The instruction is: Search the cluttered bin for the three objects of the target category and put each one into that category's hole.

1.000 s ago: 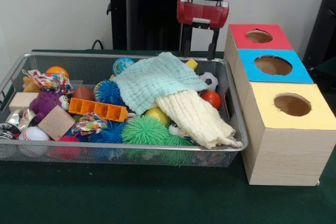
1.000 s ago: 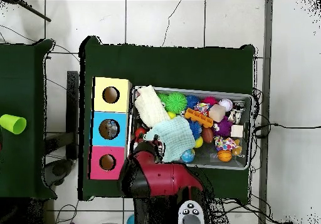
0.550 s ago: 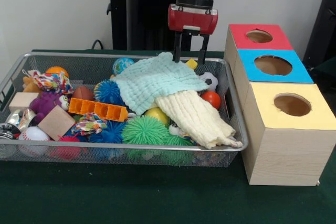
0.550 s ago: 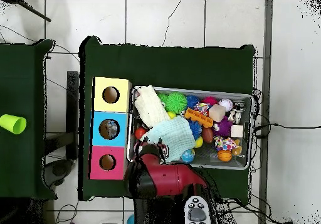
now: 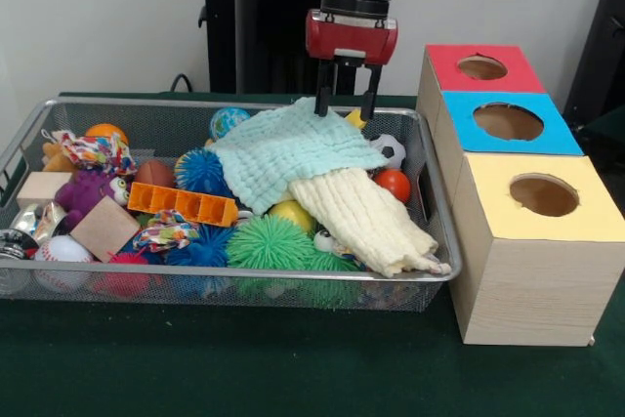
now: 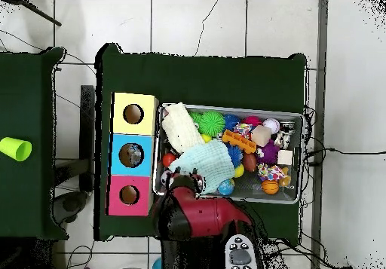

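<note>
Tool (image 5: 345, 107) hangs with its two fingers apart over the far edge of the mint cloth (image 5: 288, 148), near the back rim of the wire bin (image 5: 435, 231). Two cloths lie in the bin: the mint one overlaps a cream cloth (image 5: 366, 222) that drapes to the front right corner. Balls, blocks and spiky toys crowd the rest. Three boxes stand in a row just right of the bin: red (image 5: 485, 69), blue (image 5: 508, 124), yellow (image 5: 542, 197), one hole each. Green table (image 5: 244, 368) lies open in front.
</note>
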